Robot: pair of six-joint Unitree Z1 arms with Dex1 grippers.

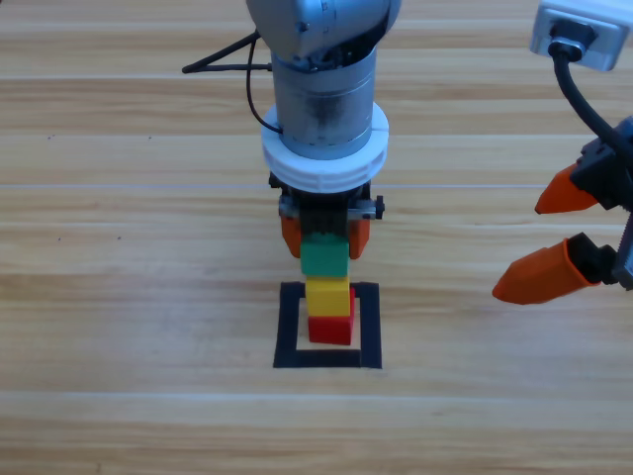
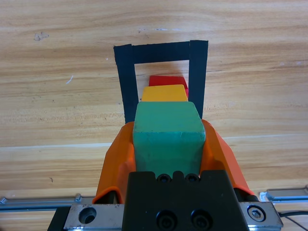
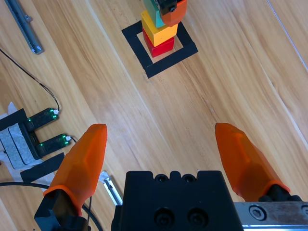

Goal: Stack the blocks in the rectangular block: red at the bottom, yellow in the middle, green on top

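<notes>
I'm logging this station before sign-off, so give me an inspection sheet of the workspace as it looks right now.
Surface: wooden table, bare planks around the work.
Job's things: red cube inside the black tape rectangle, yellow cube on it, green cube on top of the yellow.
Clutter: nothing seen near the stack.
Grippers: left gripper shut on the green cube above the stack; right gripper open, waiting at the right edge.
Cables: black cable behind the left arm; thin wires at the table edge in the right wrist view.
Surroundings: small boards with green lights and a metal rail.
</notes>
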